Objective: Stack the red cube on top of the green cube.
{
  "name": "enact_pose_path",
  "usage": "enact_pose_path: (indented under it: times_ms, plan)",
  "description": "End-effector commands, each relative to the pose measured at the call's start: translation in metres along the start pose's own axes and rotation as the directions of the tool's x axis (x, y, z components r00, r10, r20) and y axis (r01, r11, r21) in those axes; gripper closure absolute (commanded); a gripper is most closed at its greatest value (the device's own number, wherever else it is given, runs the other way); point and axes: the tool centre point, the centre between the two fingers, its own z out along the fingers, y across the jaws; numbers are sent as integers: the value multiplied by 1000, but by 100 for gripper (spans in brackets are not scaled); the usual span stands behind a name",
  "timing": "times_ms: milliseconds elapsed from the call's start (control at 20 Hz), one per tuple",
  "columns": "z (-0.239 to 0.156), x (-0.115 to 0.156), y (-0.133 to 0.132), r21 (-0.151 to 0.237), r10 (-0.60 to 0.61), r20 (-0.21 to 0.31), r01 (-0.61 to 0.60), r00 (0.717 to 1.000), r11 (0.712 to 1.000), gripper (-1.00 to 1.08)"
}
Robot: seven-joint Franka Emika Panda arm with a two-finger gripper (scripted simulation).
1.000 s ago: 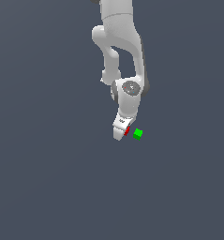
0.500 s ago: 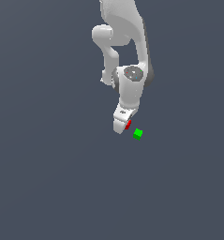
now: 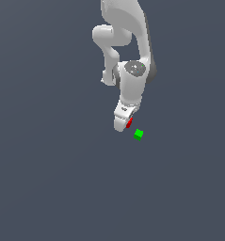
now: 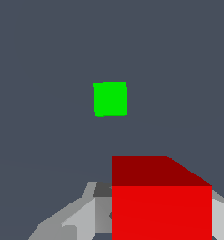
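The white claw (image 3: 124, 123) sits just below the centre of the exterior frame, clamped on the red cube (image 3: 129, 123) — only a sliver of red shows at its lower right edge. The green cube (image 3: 138, 134) lies on the grey bench (image 3: 48, 179) just to the lower right of it, apart from both. In the wrist view the red cube (image 4: 161, 201) fills the lower right between grey fingers (image 4: 78, 218), with the green cube (image 4: 110, 99) alone above centre — not touching.
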Motion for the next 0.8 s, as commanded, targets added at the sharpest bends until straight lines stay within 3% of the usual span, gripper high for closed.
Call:
enact_pose_path:
  times_ms: [0,750]
  plan:
    - [1,1,0,0,0,0,0,1000,1000,108]
    - [49,60,-19,0,0,0,0,1000,1000,108]
